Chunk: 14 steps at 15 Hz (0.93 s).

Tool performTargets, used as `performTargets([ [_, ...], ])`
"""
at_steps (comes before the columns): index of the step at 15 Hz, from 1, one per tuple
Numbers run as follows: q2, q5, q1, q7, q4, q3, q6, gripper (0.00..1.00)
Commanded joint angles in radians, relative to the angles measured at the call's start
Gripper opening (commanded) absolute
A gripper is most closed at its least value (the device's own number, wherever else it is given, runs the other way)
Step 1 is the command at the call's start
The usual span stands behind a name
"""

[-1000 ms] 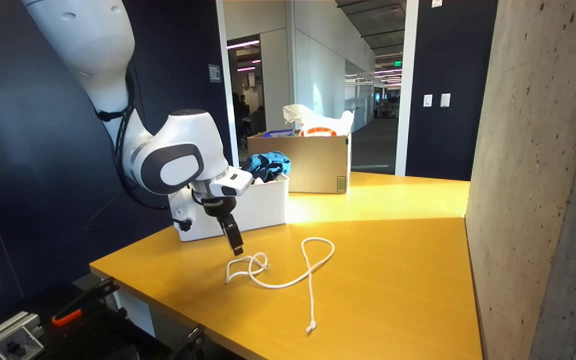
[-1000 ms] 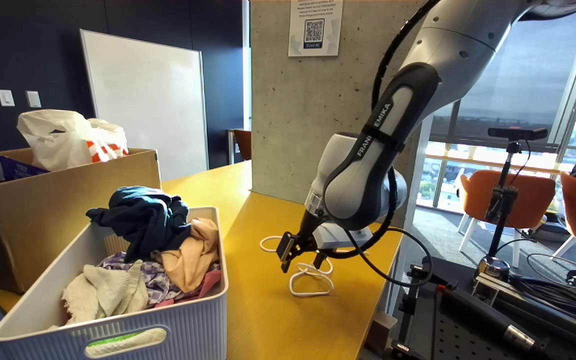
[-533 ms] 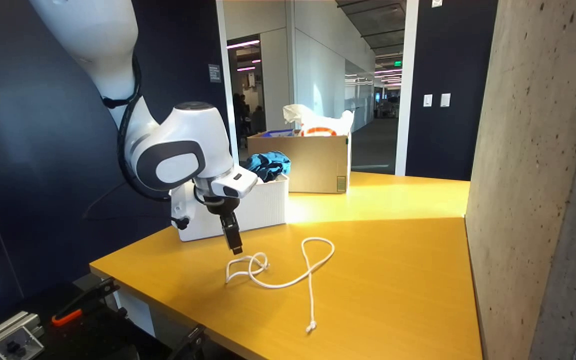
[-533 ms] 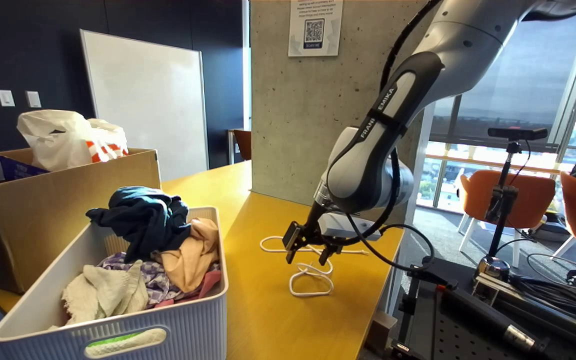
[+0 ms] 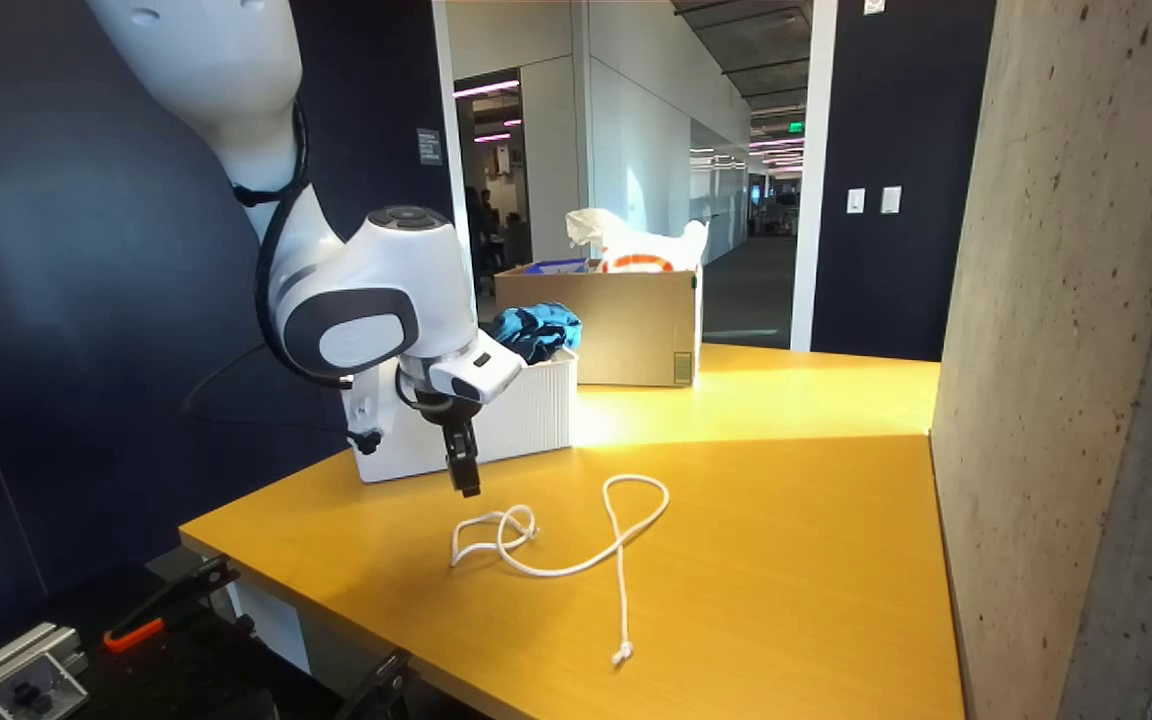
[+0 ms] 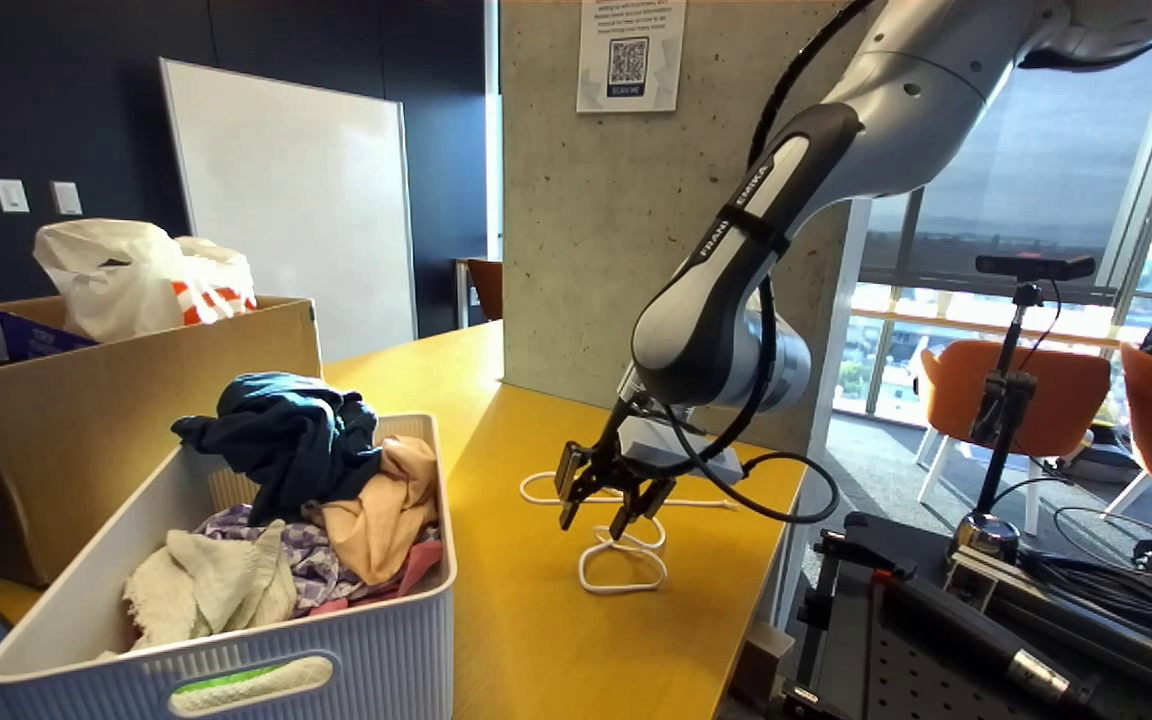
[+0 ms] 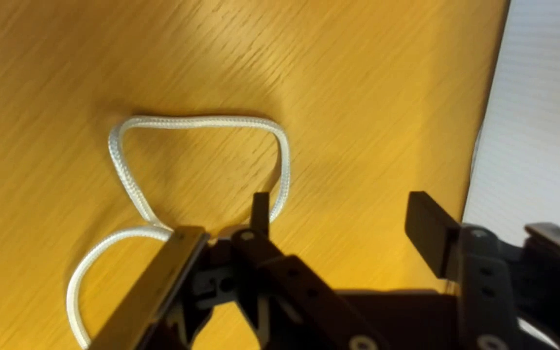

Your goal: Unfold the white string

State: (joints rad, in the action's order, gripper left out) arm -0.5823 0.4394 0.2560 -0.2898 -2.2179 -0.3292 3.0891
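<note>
The white string [image 7: 197, 122] lies looped on the table [image 5: 776, 560] — crossing itself, one end knotted.

In the wrist view, the braided string [image 7: 197, 122] left of centre is white, the grained tabletop [image 7: 358, 97] golden yellow, the pincer [image 7: 339, 214] mostly black, the bin [image 7: 533, 121] at right white, finely striped.

We saw the pincer [image 6: 593, 523], in an exterior view, hanging over the counter [image 6: 536, 630] with its jaws apart, near the white string [image 6: 621, 591], which lay there in loops. On our left stood a white bin [image 6: 386, 655], in which a dark blue cloth [image 6: 286, 440] rose highest, with a peach cloth [image 6: 381, 510] beside it and a cream cloth [image 6: 221, 575] nearer us. Beyond the bin we saw a cardboard box [image 6: 126, 410], a white plastic bag [image 6: 121, 285] sticking up from it.
</note>
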Motion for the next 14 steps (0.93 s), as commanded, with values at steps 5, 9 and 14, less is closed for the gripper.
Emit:
performTargets([
  [5,-0.005,0.038,0.069,0.03,0.005,-0.024,-0.056,0.12],
  [9,-0.016,0.036,0.044,0.018,0.039,0.027,-0.136,0.0],
  [14,-0.012,0.048,0.0,0.004,0.06,0.101,-0.218,0.0],
])
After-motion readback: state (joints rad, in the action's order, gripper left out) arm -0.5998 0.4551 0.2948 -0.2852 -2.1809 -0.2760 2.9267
